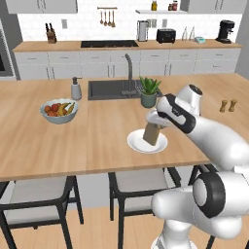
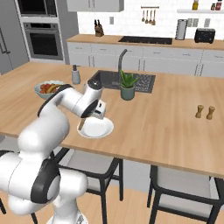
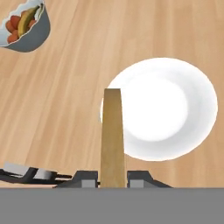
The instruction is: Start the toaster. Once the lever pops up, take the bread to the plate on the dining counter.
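Along the left part of the dining counter (image 1: 58,146), toward its back half: a blue-grey fruit bowl (image 1: 59,111) with a soap dispenser (image 1: 76,89) behind it, just beside the dark sink (image 1: 109,89). At the sink's front side, a grey tap (image 1: 129,68); at its right front corner, a potted plant (image 1: 149,92).

Near the front edge, about midway along the counter: the plate (image 1: 138,143), white and round, lying flat. Directly over its left part, the bread (image 1: 152,133), held on edge and hanging downward, lower end just above the plate; impossible to tell whether touching. Above it, the gripper (image 1: 154,125), closed narrowly on the slice's upper end, one finger on each flat face, as seen in the hand view, where the slice (image 3: 113,135) stands edge-on between the fingertips (image 3: 139,178) and overlaps the plate's (image 3: 175,109) left rim.

Farther right, toward the counter's right end: two small shakers (image 1: 228,105), side by side, well apart from the plate.

On the back wall counter, right of the cooktop (image 1: 109,44): a paper towel roll, then the toaster (image 1: 166,35), black and boxy, then a coffee machine (image 1: 224,31) near the far right corner.

Under the front edge, dark stools (image 1: 34,199).
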